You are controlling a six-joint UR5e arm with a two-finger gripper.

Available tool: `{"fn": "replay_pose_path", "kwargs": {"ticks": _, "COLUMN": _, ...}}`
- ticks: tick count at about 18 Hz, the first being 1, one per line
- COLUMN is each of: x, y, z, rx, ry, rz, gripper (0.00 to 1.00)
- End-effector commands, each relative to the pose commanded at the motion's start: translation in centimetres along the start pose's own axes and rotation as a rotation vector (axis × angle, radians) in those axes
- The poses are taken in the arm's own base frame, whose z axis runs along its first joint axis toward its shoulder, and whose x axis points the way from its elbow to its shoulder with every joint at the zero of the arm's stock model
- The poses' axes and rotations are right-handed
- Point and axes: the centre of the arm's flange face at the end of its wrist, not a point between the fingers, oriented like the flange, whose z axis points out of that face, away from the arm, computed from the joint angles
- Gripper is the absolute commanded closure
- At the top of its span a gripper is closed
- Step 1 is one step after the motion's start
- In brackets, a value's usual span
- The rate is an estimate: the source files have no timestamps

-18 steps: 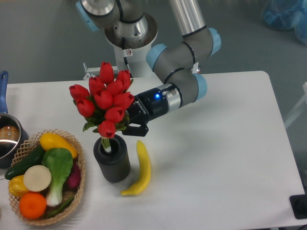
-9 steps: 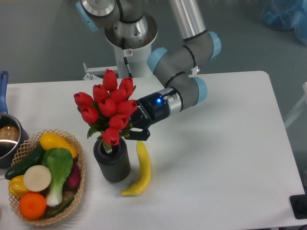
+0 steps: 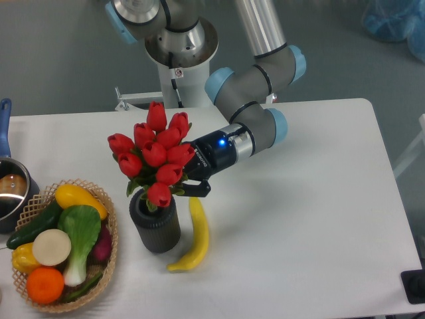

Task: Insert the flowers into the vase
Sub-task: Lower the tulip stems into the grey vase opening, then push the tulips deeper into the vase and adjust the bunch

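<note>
The flowers [image 3: 157, 154] are a bunch of red tulip buds with green leaves. They stand with the stems down in the mouth of the vase [image 3: 155, 223], a short dark grey ribbed cylinder on the white table. The lowest bud hangs right at the vase's rim and the stems are hidden. My gripper [image 3: 187, 178] is just right of the bunch, its black fingers at the leaves. The buds and leaves hide the fingertips, so I cannot see whether they are closed on the stems.
A yellow banana [image 3: 194, 236] lies right of the vase. A wicker basket [image 3: 111, 256] with vegetables and fruit stands at the front left. A pot [image 3: 10, 189] with a blue handle is at the left edge. The robot base [image 3: 179, 46] is behind.
The bunch and my gripper have moved right and down. The pale stems that showed above the vase's mouth have sunk out of sight inside it.
</note>
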Motion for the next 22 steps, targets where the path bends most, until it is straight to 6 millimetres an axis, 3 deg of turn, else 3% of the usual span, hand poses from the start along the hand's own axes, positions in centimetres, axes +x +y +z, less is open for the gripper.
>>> {"fn": "replay_pose_path", "kwargs": {"ticks": 5, "x": -0.4, "y": 2.1, "z": -0.6, "rx": 0.0, "ry": -0.011, "rz": 0.034, "gripper": 0.69}}
{"fn": "replay_pose_path", "kwargs": {"ticks": 22, "x": -0.2, "y": 4.2, "z": -0.9, "rx": -0.004, "ry": -0.02, "rz": 0.024, "gripper": 0.69}}
